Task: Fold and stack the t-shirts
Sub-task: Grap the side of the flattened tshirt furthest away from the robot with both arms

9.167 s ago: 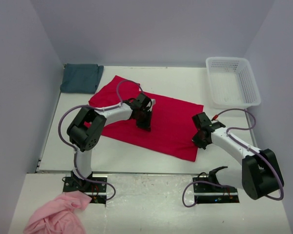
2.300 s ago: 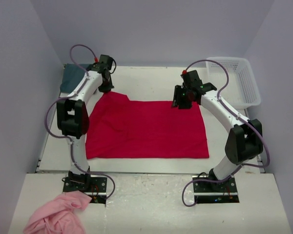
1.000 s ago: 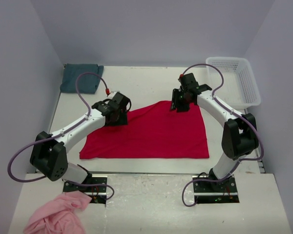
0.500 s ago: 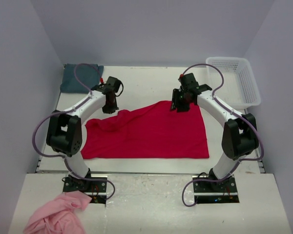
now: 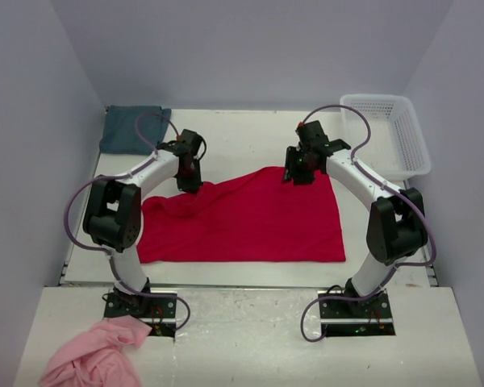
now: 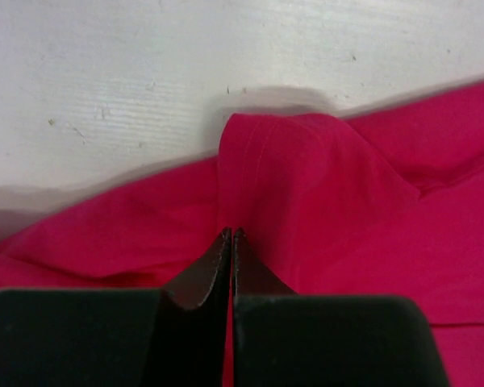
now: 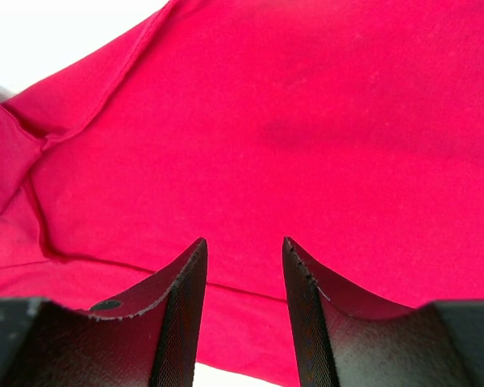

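Note:
The crimson red t-shirt (image 5: 250, 222) lies spread across the middle of the white table (image 5: 242, 137). My left gripper (image 5: 193, 184) is at its back-left edge, shut on nothing, with red cloth lying loose under the tips (image 6: 231, 234). The right gripper (image 5: 294, 176) hovers over the shirt's back-right part, open, with flat red cloth (image 7: 306, 121) under the gap (image 7: 244, 246) and nothing between the fingers. The teal t-shirt (image 5: 133, 129) lies folded at the back-left corner, apart from both grippers.
A white plastic basket (image 5: 374, 98) stands at the back right. A crumpled pink cloth (image 5: 93, 359) lies by the left arm's base at the near edge. Grey walls close in the table on three sides.
The left gripper has moved to the back left, and the shirt's back-left edge now lies nearer the front. The right arm has risen and moved over the shirt's back-right part.

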Robot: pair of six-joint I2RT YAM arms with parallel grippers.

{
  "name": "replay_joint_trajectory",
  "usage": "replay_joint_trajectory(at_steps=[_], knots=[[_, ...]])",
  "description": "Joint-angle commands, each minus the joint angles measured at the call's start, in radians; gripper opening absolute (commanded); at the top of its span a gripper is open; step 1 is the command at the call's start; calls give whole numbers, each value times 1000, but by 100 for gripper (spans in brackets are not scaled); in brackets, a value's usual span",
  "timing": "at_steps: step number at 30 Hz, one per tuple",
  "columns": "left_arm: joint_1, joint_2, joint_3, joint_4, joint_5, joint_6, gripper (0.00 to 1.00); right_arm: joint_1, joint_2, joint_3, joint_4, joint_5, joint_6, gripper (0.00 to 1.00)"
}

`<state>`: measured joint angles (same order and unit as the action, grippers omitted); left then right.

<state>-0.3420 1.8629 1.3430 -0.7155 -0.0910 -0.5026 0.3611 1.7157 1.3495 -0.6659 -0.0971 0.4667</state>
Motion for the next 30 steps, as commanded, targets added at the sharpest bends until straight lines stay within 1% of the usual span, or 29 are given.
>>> replay_joint_trajectory(at_steps=[1,7,10,14,17,18,19,20,22,23,24,26,28,29,30], knots=[[-8,-114,-31,24,69,35,0,-4,-30,-1,5,11,-13,44],[-60,-204,-57,-10,85,58,0,-2,-27,13,-6,16,-10,44],[-89,-241,-80,-7,163,75,0,-4,-28,17,-12,25,-10,44],[-129,-242,-119,-21,209,102,0,-2,-44,17,-18,28,-8,44],[-140,-272,-151,-22,143,79,0,-4,-54,14,-24,37,-7,44],[-138,-307,-156,-7,101,73,0,-4,-59,13,-24,36,-7,44],[-138,-321,-157,4,8,70,0,-4,-59,11,-24,39,-5,44],[-134,-327,-156,11,-30,65,0,-4,-59,11,-26,37,-3,44],[-127,-321,-116,10,-99,58,0,-4,-56,14,-29,28,-3,44],[-111,-311,-99,11,-110,56,0,-4,-57,14,-31,30,-3,44],[-98,-274,-47,-5,-121,52,0,-4,-62,13,-32,30,-3,44],[-78,-231,10,-15,-119,64,0,-4,-68,8,-34,36,-3,44],[-66,-157,91,-21,-122,81,0,-4,-77,4,-34,42,-7,44],[-58,-92,155,-51,-109,79,0,-4,-79,4,-40,51,-7,44],[-43,-61,183,-65,-93,84,0,-5,-87,0,-40,56,-7,44]])
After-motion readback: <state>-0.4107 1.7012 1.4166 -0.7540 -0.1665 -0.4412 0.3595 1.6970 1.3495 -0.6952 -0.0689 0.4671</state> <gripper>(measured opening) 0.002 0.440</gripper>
